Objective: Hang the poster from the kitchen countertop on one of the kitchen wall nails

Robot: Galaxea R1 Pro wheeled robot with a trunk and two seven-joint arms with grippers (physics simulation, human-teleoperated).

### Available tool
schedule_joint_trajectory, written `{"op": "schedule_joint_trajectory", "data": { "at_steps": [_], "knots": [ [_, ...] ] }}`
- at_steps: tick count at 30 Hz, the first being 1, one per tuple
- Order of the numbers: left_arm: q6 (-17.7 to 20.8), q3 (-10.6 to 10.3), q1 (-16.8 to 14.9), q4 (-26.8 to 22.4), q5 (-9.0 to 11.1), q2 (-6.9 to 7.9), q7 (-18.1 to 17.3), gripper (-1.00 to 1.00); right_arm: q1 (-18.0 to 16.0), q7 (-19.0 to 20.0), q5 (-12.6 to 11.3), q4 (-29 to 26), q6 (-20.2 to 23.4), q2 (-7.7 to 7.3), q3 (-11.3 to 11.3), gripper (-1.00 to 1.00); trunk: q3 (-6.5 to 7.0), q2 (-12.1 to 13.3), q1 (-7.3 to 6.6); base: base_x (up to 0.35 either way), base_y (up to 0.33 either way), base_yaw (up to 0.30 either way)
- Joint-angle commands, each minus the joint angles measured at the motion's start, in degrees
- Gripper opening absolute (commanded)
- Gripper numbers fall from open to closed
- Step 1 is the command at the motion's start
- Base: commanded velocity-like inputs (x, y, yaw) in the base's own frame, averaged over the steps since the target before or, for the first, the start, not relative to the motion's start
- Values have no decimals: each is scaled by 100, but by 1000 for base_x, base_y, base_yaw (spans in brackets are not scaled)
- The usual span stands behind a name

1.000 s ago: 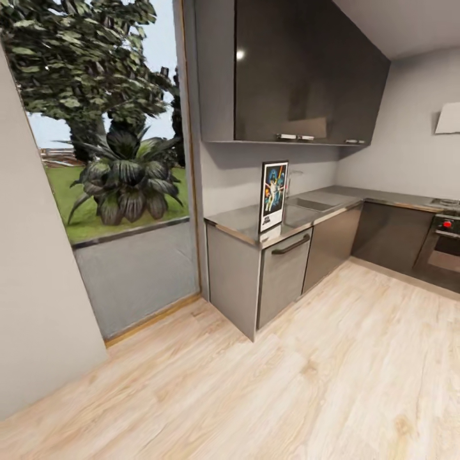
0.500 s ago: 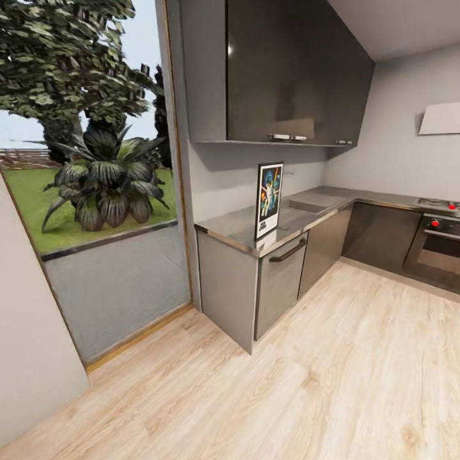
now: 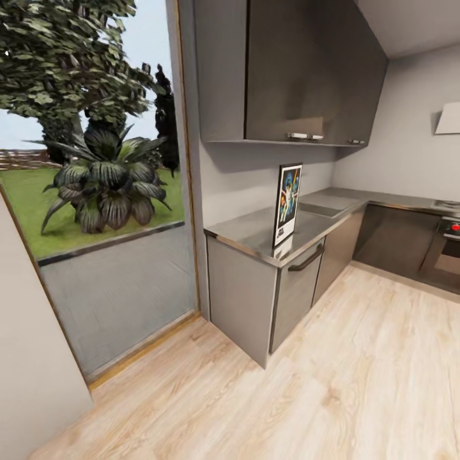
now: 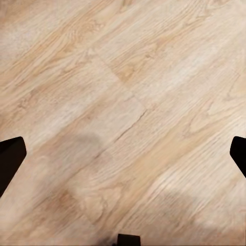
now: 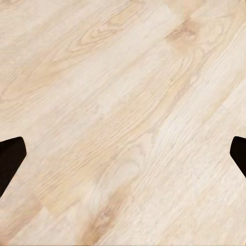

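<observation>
While the robot is standing off on the floor, the poster is sitting upright at the front edge of the worktop, well apart from both arms and untouched.

Risks, as judged from here:
- Poster is standing on its narrow bottom edge right at the lip. A nudge from the base or an arm could be tipping it flat or sending it off onto the floor.
- Frame is thin. A pinch taken off-centre could be letting it swing or slip.
- Steel worktop is looking shiny and slick, so a pushed poster is likely sliding rather than staying put.
- No wall nail is showing, so the hanging spot is not yet located.

Left tool: dark fingertips are sitting at opposite edges of the wrist picture, spread wide, nothing between them, plank floor beneath. Right tool: the same, fingertips far apart and empty over pale wood.

Room, left to right:
- grey wall close in;
- tall window giving onto grass, a spiky plant and a tree;
- dark wall cabinets hanging above the worktop;
- grey cabinet fronts below, one with a dark bar handle;
- sink set in past the poster;
- worktop turning the corner toward an oven with a red knob;
- pale hood on the far wall.
</observation>
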Motion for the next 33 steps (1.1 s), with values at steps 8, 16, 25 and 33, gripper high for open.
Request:
{"op": "schedule_joint_trajectory", "data": {
  "at_steps": [8,16,25,33],
  "knots": [
    [-1,4,2,-6,-3,-2,0,100,-3,-3,6,2,-17,-1,5,100,-5,-3,3,272,249,0],
    [-1,7,1,-6,-4,-1,0,100,-3,1,6,2,-17,-1,10,100,-5,-3,3,261,241,0],
    [2,4,1,-6,-7,0,0,100,-3,3,6,2,-17,-1,10,100,4,-3,3,78,72,-113],
    [7,6,1,-6,-8,-2,0,100,-3,-1,6,2,-14,-1,10,100,18,-3,3,199,189,-183]
  ]
}}
